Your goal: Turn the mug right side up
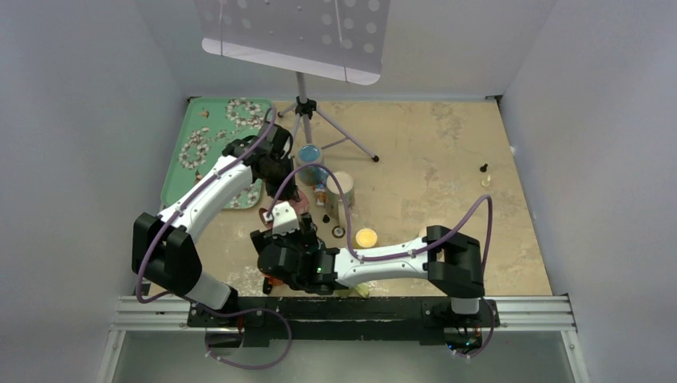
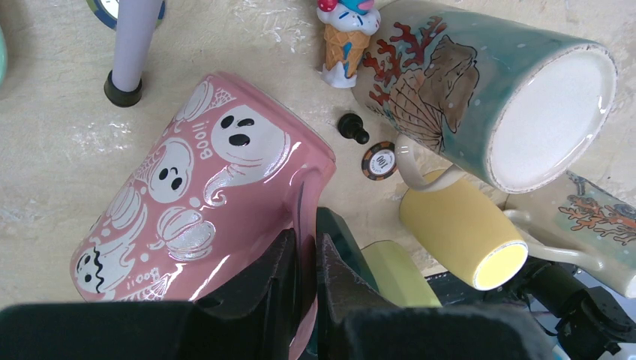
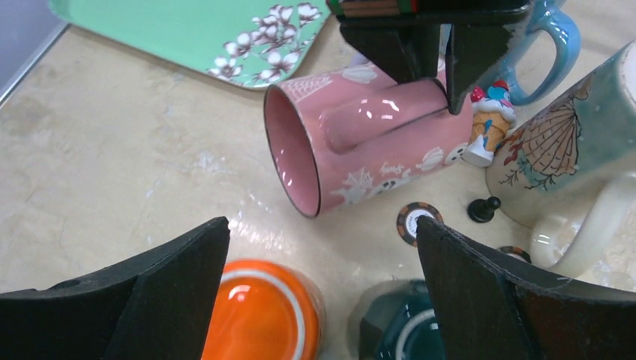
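The pink mug (image 2: 202, 195) with white ghosts and pumpkins lies tilted on its side, with its handle up. In the right wrist view (image 3: 375, 150) its open mouth faces left. My left gripper (image 2: 306, 247) is shut on the mug's handle, one finger on each side. It shows gripping from above in the right wrist view (image 3: 431, 52) and in the top view (image 1: 286, 191). My right gripper (image 3: 322, 232) is open and empty. It hovers just in front of the pink mug, above an orange mug (image 3: 262, 315) and a dark teal mug (image 3: 405, 330).
A seashell mug (image 2: 480, 90), a yellow mug (image 2: 457, 225), an ice-cream figurine (image 2: 346, 37), a poker chip (image 2: 379, 160) and a black pawn (image 2: 352, 127) crowd the right of the pink mug. A stand leg (image 2: 131, 45) is behind it. A green floral tray (image 1: 199, 144) lies far left.
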You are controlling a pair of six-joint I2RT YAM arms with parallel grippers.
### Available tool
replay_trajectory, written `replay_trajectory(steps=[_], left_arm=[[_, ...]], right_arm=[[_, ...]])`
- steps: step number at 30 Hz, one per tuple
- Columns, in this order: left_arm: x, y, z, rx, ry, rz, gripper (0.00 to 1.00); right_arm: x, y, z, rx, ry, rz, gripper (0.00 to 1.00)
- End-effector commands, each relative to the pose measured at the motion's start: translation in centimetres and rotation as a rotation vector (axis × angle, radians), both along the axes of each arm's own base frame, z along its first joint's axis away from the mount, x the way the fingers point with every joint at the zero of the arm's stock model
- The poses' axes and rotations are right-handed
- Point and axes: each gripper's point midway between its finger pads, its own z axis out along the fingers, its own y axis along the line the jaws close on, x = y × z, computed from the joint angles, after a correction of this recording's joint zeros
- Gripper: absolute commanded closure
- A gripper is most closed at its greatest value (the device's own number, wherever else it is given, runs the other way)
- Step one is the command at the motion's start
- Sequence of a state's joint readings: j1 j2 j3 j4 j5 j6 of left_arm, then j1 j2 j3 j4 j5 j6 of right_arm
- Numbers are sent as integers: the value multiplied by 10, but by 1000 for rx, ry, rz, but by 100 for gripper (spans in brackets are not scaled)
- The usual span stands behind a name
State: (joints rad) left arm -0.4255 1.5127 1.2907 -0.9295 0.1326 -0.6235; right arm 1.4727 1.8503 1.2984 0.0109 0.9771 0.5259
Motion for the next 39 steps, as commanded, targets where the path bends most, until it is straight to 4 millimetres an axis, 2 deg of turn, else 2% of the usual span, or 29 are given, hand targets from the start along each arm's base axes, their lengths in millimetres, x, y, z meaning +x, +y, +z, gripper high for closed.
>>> replay_trajectory(steps=[1, 4, 6, 10, 17, 19, 24, 29, 30, 35, 36, 38, 39], left_arm=[[10, -14, 25, -88, -54, 20, 100], [10, -17, 26, -101, -47, 21, 100], [11, -16, 28, -101, -52, 20, 100], [10, -18, 30, -110, -55, 19, 100], [6, -19, 32, -124, -46, 19, 100], [5, -19, 31, -126, -43, 19, 100], [-2, -21, 27, -142, -20, 13, 100], [-6, -21, 25, -145, -15, 5, 100], [-6, -22, 24, -148, -15, -1, 100], [-5, -18, 27, -122, -58, -70, 100], [-4, -15, 27, -102, -68, -83, 94], [-3, -8, 25, -53, -76, -109, 72], [-1, -6, 24, -32, -82, -124, 64]], right_arm=[[33, -3, 0, 39, 22, -149, 2], [44, 5, 2, 44, -3, -135, 3], [47, 2, -2, 21, -6, -152, 4], [48, -16, -22, -39, 22, -221, 5], [64, -30, -37, -77, 33, -279, 15], [67, -34, -40, -74, 41, -297, 21], [72, -33, -36, -66, 30, -278, 51], [73, -39, -39, -64, 45, -292, 96], [73, -40, -37, -62, 47, -295, 100], [73, -45, -27, -39, 62, -291, 100], [73, -44, -25, -26, 76, -273, 100], [72, -39, -21, 4, 99, -225, 100], [71, -39, -21, 16, 113, -210, 100]])
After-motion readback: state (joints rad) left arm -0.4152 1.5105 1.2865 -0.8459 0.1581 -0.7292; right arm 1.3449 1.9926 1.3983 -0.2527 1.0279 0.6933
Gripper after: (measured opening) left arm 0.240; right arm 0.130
